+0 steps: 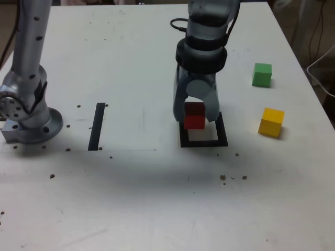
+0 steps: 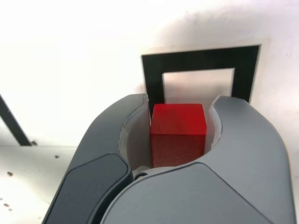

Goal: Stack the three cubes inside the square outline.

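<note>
My gripper point(image 1: 195, 118) is shut on the red cube point(image 1: 194, 116), which sits between its fingers point(image 2: 233, 135) short of the far edge of the square outline point(image 1: 204, 141). In the wrist view the red cube point(image 2: 177, 133) is clamped between both jaws, with the black square outline point(image 2: 201, 60) and its white centre just beyond it. Whether the cube touches the table I cannot tell. The green cube point(image 1: 262, 75) and the yellow cube point(image 1: 271, 122) lie loose on the table toward the exterior view's right, apart from each other.
A straight black strip point(image 1: 97, 126) lies on the white table point(image 1: 157, 198) toward the exterior view's left. The arm's grey base point(image 1: 29, 112) stands at the far left. Small dark specks are scattered over the near half of the table.
</note>
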`<action>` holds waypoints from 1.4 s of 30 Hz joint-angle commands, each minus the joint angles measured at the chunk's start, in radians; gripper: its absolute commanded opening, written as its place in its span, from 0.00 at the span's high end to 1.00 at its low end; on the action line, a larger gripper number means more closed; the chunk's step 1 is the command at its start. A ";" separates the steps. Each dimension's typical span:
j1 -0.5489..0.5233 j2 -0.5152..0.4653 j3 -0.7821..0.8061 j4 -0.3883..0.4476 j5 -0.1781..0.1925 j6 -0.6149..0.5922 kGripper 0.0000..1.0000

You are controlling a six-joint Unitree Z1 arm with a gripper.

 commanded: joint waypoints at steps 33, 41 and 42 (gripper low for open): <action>0.019 0.069 -0.023 -0.004 0.010 0.003 0.63; 0.025 0.067 -0.021 0.004 0.011 0.003 0.08; 0.025 0.067 -0.021 0.005 0.011 0.004 0.04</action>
